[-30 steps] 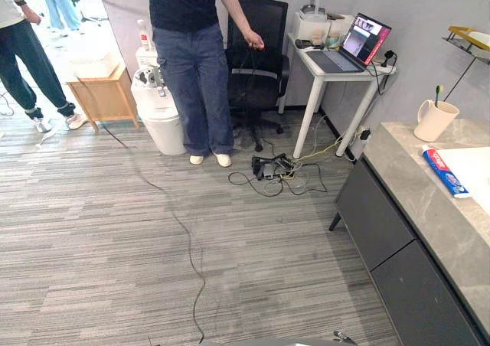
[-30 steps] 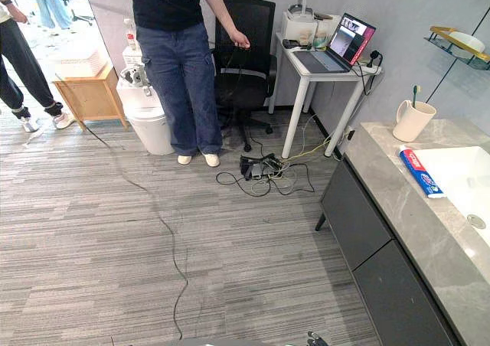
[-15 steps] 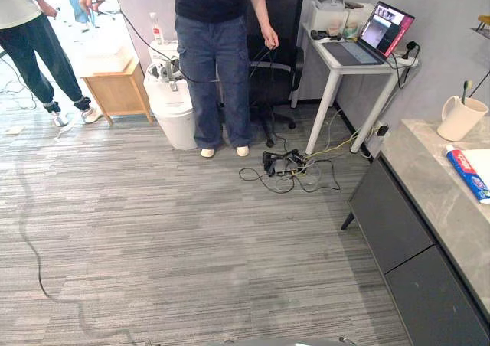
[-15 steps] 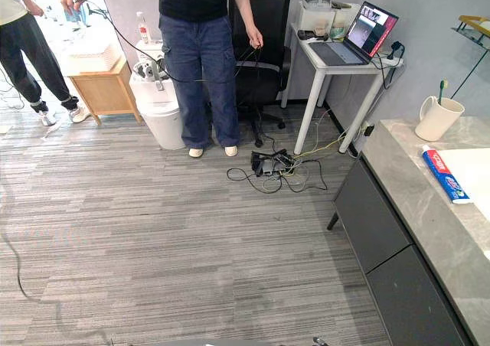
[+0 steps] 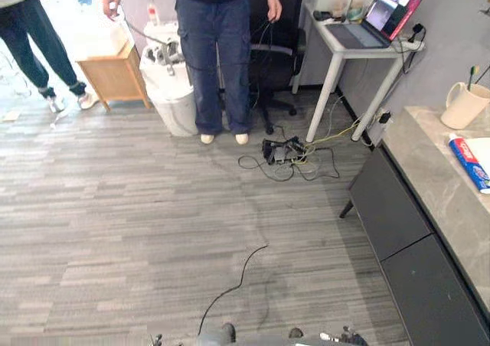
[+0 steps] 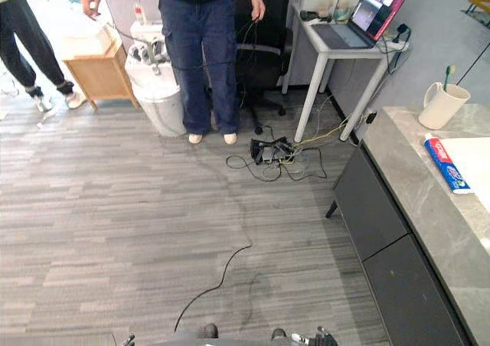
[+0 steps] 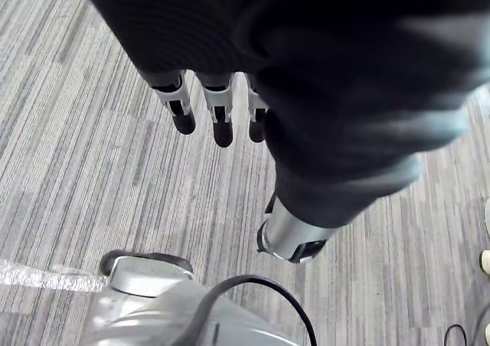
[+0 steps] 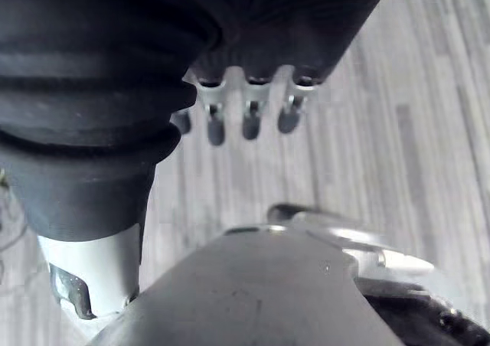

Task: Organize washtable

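Fingers [image 7: 182,110] straight, empty, on left hand [image 7: 222,122]; same on right hand [image 8: 249,116]; carpet [image 7: 92,177] beneath

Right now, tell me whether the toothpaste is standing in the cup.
No, the toothpaste lies flat on the counter, apart from the cup, which holds a toothbrush.

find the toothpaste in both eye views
left eye view: toothpaste at the right edge, lying on the counter, nearer than the cup.
right eye view: toothpaste further in from the right edge, same counter.
shared landmark: the cup just beyond it.
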`<state>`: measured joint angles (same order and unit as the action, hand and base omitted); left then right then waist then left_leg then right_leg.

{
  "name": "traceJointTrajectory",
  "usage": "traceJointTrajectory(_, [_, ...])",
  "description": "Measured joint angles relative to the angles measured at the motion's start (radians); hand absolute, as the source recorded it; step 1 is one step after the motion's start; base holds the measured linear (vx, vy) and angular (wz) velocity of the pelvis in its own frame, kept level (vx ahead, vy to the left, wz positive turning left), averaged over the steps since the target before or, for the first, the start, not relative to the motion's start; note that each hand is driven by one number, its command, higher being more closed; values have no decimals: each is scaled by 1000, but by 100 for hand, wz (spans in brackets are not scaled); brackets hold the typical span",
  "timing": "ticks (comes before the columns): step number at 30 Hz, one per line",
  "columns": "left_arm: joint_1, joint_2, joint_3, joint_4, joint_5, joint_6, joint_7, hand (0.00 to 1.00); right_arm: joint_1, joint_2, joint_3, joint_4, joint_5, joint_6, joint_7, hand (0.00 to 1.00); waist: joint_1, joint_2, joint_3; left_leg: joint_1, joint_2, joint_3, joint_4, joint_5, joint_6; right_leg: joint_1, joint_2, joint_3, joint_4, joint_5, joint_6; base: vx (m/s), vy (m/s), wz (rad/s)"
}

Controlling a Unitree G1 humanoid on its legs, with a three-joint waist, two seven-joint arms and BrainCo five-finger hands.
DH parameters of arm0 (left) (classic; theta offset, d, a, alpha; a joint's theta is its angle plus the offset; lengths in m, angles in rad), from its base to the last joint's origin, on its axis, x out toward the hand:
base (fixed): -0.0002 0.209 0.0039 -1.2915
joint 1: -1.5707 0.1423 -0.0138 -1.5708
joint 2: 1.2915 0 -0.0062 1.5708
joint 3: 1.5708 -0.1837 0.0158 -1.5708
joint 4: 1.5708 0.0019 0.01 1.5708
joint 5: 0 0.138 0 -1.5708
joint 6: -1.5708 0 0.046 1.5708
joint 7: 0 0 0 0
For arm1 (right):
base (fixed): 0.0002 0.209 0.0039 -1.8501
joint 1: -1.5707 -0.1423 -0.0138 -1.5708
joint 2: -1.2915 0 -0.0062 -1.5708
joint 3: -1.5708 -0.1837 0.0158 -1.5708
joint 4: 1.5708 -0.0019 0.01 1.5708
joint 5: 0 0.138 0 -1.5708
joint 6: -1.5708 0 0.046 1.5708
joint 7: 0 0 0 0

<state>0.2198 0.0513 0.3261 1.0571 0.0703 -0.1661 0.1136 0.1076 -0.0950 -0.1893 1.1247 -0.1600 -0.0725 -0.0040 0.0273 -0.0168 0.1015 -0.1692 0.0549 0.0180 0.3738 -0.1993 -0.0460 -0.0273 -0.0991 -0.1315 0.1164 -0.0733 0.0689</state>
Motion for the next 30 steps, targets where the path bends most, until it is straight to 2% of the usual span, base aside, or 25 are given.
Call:
traceJointTrajectory(1, [0,-3,1,-15,0,0,0,0,6,0,0,-10,0,0,-3,0,16,9,9,-38,25,-6,59,-22,-1,-10,22,-4,11,-9,-2,-74,-12,-1])
traceJointTrajectory(3, [-5,-8,14,-39,-5,-1,0,0,5,3,2,-14,0,1,-14,0,45,5,19,-69,43,-4,88,-39,-12,-13,39,-2,10,-9,-2,-36,-18,-5])
traceJointTrajectory(6, [-2,-25,40,-42,-22,-6,2,0,-2,2,4,-27,1,1,-14,0,49,5,20,-87,34,-1,66,-37,-10,-17,35,27,-45,-2,-1,14,21,-7])
traceJointTrajectory(8, [6,-49,84,-43,-22,-8,3,0,9,-1,11,-67,2,-2,-14,0,72,11,-11,-118,33,51,30,-20,19,-46,22,50,-110,22,12,70,100,-62])
traceJointTrajectory(9, [2,-66,107,-43,-22,-9,5,0,5,-3,4,-87,14,-8,-14,0,99,11,-29,-126,46,96,14,-17,28,-103,8,38,-22,2,-2,114,97,-82])
traceJointTrajectory(10, [-1,-73,119,-44,-22,-10,6,0,9,7,-7,-98,20,-11,-13,0,103,14,-26,-114,44,109,17,-21,35,-124,-12,28,85,-24,1,219,95,-69])
traceJointTrajectory(11, [2,-73,129,-39,-26,-10,11,0,18,24,-15,-114,43,-20,-13,0,96,7,-24,-95,20,124,47,-45,63,-103,-66,22,188,-64,33,238,75,-38])
traceJointTrajectory(12, [-6,-71,130,-33,-30,-6,20,0,19,35,-24,-125,55,-28,-13,0,94,12,-18,-89,16,136,93,-87,68,-103,-77,31,244,-100,45,208,62,-38])
traceJointTrajectory(13, [-10,-75,129,-31,-30,-6,20,0,18,39,-25,-129,68,-31,-10,0,96,18,-13,-75,18,146,103,-101,66,-123,-79,35,302,-106,39,125,48,-49])
traceJointTrajectory(14, [-11,-76,125,-28,-29,-6,20,0,18,48,-36,-146,81,-37,-6,0,92,26,-13,-29,20,173,93,-110,69,-179,-85,55,464,-96,20,103,62,-38])
traceJointTrajectory(15, [-15,-72,116,-28,-19,-4,19,0,19,53,-46,-164,90,-37,1,0,75,27,-9,23,20,180,90,-129,70,-223,-98,51,613,-51,-36,118,66,-27])
traceJointTrajectory(16, [-17,-69,117,-28,-18,-4,19,0,18,60,-47,-168,92,-37,4,0,66,27,-6,54,24,182,89,-140,72,-239,-99,52,670,-20,-53,129,62,-16])
traceJointTrajectory(17, [-24,-67,116,-30,-18,-1,18,0,18,57,-47,-167,91,-40,7,0,58,34,1,102,36,190,80,-171,74,-247,-98,49,756,18,-53,117,44,-25])
traceJointTrajectory(18, [-27,-62,116,-31,-18,4,17,0,18,69,-44,-168,90,-40,7,0,46,16,-1,143,45,203,76,-193,65,-260,-96,32,795,-15,-51,88,30,-30])
traceJointTrajectory(19, [-29,-57,117,-31,-18,5,18,0,17,75,-44,-168,91,-43,8,0,39,11,-3,158,49,209,73,-199,65,-269,-96,14,795,-43,-50,155,-36,-49])
traceJointTrajectory(20, [-40,-44,117,-30,-19,6,18,0,18,89,-44,-165,93,-47,8,0,39,-15,-3,189,56,236,47,-206,56,-301,-91,-31,771,-99,-41,157,-65,-48])
traceJointTrajectory(21, [-47,-41,120,-30,-17,7,20,0,16,93,-44,-163,99,-51,8,0,37,-21,-3,201,63,247,34,-208,53,-316,-84,-62,742,-117,-40,264,-106,-69])
traceJointTrajectory(23, [-65,-41,118,-31,-17,7,21,0,5,91,-42,-154,112,-55,8,0,37,-22,-4,256,96,305,-32,-209,21,-336,-37,-207,538,-126,-36,348,-95,-79])
traceJointTrajectory(24, [-76,-40,117,-32,-16,6,21,0,-4,91,-40,-129,112,-55,8,0,37,-28,-9,303,98,360,-88,-195,-22,-333,-10,-290,380,-92,-58,411,-87,-80])
traceJointTrajectory(25, [-77,-41,116,-34,-16,6,21,0,-7,91,-40,-128,112,-55,8,0,36,-29,-10,326,96,378,-110,-195,-35,-329,4,-315,337,-71,-84,498,-108,-74])
traceJointTrajectory(26, [-63,-45,117,-35,-16,6,20,0,-5,92,-40,-128,112,-54,8,0,24,-28,-27,370,96,390,-129,-195,-59,-312,33,-319,277,-13,-170,465,-78,-39])
traceJointTrajectory(27, [-67,-52,117,-35,-15,8,20,0,-6,89,-42,-130,110,-53,8,0,13,-23,-37,376,116,387,-118,-194,-62,-302,55,-320,281,-19,-215,580,-106,-31])
traceJointTrajectory(28, [-69,-59,117,-46,-10,7,18,0,-4,87,-42,-129,109,-52,8,0,12,-6,-47,363,147,371,-54,-177,-91,-285,80,-324,272,-38,-216,598,-141,-29])
traceJointTrajectory(29, [-89,-74,125,-70,-2,7,17,0,3,88,-43,-131,109,-52,8,0,7,2,-44,271,195,283,209,-118,-74,-233,123,-313,237,-61,-225,580,-175,-40])
traceJointTrajectory(30, [-91,-86,135,-80,3,6,17,0,3,86,-42,-131,108,-51,9,0,9,8,-43,209,210,240,345,-54,-37,-206,142,-294,214,-67,-226,564,-159,-87])
